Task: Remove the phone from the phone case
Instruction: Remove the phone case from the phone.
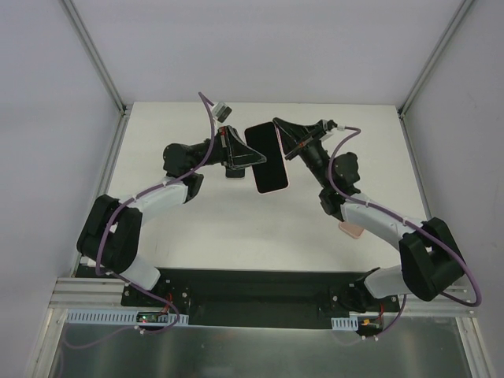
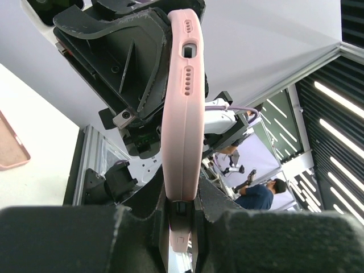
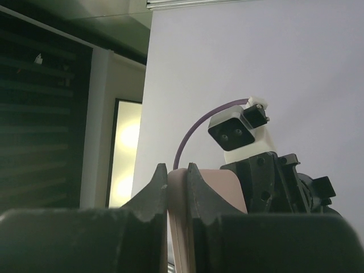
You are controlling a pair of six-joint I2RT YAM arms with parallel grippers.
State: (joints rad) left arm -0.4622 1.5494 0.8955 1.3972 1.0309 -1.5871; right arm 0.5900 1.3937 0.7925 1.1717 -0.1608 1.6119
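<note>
Item: phone (image 1: 264, 157) in phone case (image 1: 273, 191), held jointly by two arms

Landmark: white table (image 1: 197, 228)

- Phone: dark screen turned up to the overhead camera, seated inside the pink case. The pink rim shows along its right and near edges. It is raised above the middle of the table, touching nothing but the two grippers.
- Phone case, left wrist view (image 2: 183, 114): seen edge-on, with a port slot and a row of small holes in the pink rim.
- Phone case, right wrist view (image 3: 213, 187): only a pale pink corner shows past the fingers.
- Left gripper (image 1: 246, 156): above the table's middle, on the left long edge of the case. In its own camera the gripper (image 2: 182, 207) has its fingers clamped tight on the case edge.
- Right gripper (image 1: 282, 146): above the table's middle, on the opposite long edge, towards the far end. In its own camera the gripper (image 3: 177, 187) has its fingers pinched on the pink edge.
- Second pink piece (image 1: 350, 230): lies flat on the table's near right part, partly under the right arm. Its rounded corner shows in the left wrist view (image 2: 8, 145). What it is cannot be told.
- Purple cable (image 1: 211, 118): loops over the left wrist, above the far part of the table
</note>
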